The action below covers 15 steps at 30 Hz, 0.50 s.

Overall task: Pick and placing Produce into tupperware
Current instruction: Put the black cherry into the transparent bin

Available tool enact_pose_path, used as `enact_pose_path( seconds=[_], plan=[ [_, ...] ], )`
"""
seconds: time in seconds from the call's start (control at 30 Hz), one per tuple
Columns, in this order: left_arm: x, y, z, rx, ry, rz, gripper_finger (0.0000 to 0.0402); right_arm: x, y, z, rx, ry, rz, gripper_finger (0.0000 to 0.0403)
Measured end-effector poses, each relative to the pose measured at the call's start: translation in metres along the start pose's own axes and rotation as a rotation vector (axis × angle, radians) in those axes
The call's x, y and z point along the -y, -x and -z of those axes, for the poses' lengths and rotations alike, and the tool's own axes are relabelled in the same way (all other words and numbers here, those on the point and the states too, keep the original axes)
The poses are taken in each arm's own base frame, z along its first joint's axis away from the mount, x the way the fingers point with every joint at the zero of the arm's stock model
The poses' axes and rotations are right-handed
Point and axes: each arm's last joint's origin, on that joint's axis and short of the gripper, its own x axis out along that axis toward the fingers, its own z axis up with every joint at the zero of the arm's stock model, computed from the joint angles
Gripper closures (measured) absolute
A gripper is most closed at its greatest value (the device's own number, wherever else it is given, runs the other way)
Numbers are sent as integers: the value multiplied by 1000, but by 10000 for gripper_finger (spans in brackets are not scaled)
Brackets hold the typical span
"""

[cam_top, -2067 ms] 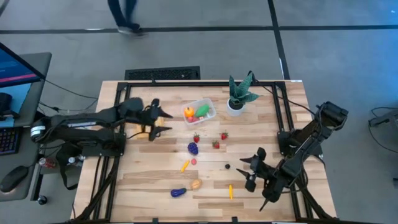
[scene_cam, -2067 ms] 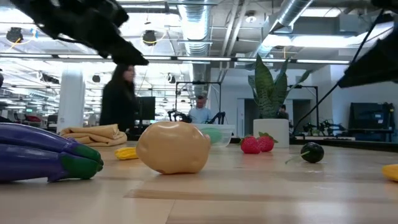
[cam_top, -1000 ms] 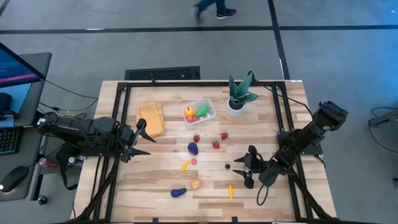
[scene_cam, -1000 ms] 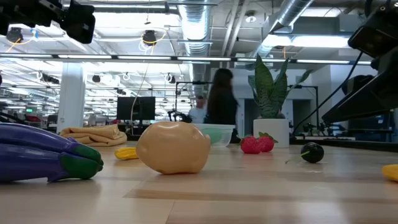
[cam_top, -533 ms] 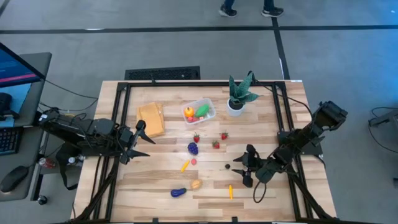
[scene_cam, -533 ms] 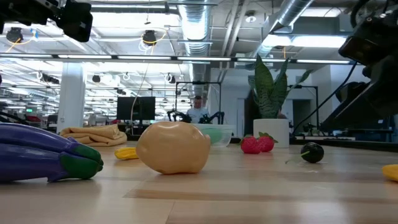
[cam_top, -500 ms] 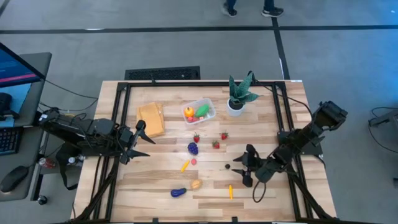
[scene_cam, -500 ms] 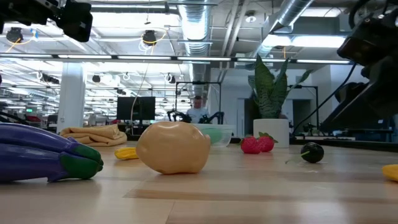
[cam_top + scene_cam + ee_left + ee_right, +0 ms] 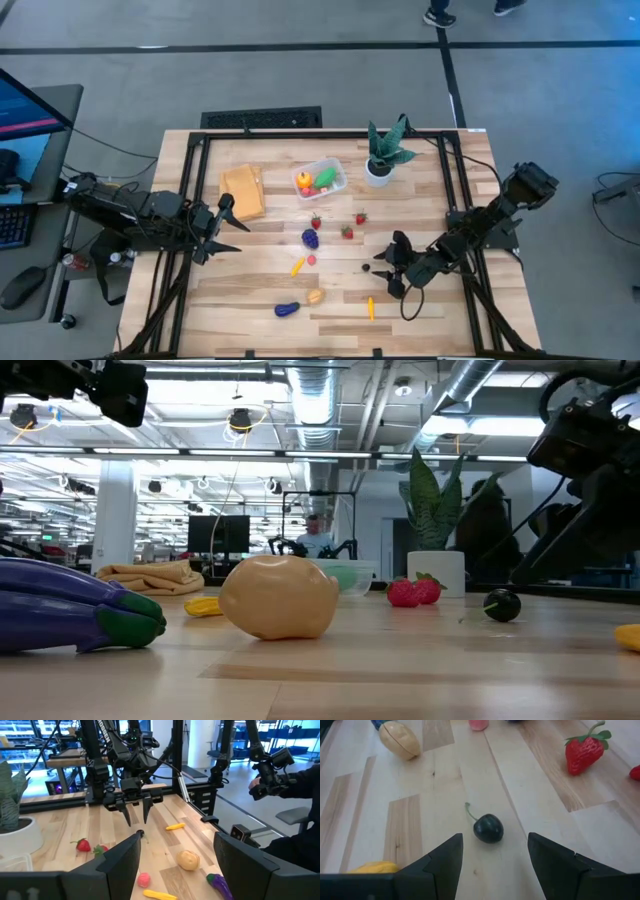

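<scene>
Strawberries [image 9: 347, 232], three loose, one tupperware [image 9: 322, 179], two open hands

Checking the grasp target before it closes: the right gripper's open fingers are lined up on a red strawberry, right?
Not quite. The right gripper, fingers open, is lined up on the dark cherry; the red strawberry lies farther off. The right wrist view shows it.
</scene>
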Motion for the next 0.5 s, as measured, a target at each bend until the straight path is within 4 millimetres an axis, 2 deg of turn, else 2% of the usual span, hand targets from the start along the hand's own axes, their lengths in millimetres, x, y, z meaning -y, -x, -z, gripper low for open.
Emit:
enact_pose_path(
  seconds=[0.3, 0.5],
  plan=[
    [0, 0, 0, -2, -1, 0, 159, 2, -3, -1, -13, -10, -3, 187],
    [0, 0, 1, -15, 1, 0, 159, 1, -26, 8, -56, -3, 21, 187]
  ],
)
